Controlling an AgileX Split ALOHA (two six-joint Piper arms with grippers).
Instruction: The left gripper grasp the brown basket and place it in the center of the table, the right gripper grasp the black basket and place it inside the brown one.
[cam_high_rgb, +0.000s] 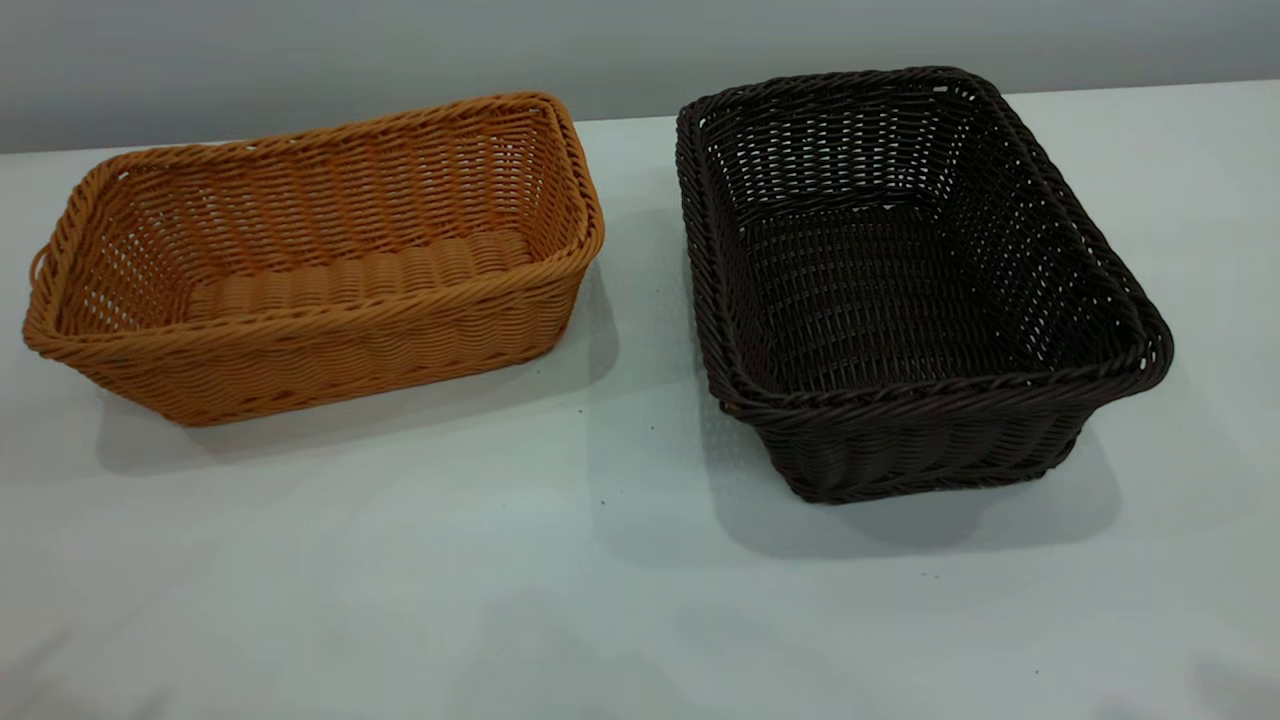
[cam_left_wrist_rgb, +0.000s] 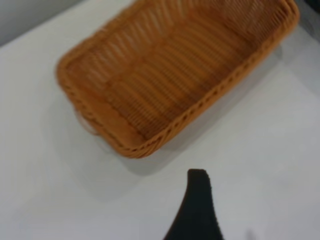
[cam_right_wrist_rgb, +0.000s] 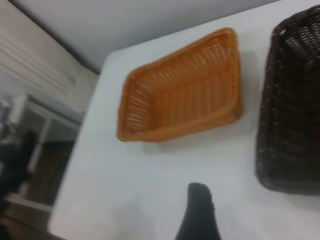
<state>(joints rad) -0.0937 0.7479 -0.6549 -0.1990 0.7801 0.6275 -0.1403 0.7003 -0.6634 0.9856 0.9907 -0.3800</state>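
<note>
Looks like lab or test room, not home. Wide plain white tabletop (cam_high_rgb: 620, 600) with bare pale grey wall (cam_high_rgb: 300, 50) close behind, no decoration. Only staged props on it: brown basket (cam_high_rgb: 310, 265) and black basket (cam_high_rgb: 900, 290), both empty, set side by side, apart. Right wrist view shows beyond tabletop edge white shelving or bench frame (cam_right_wrist_rgb: 35, 125) over brownish floor (cam_right_wrist_rgb: 47, 175), plus blurred dark equipment (cam_right_wrist_rgb: 15, 160), kind unclear. Black pincer finger (cam_left_wrist_rgb: 196, 210) intrudes in each wrist view, marking robot rig setting.

One brown basket (cam_high_rgb: 310, 260), one black basket (cam_high_rgb: 900, 280).
</note>
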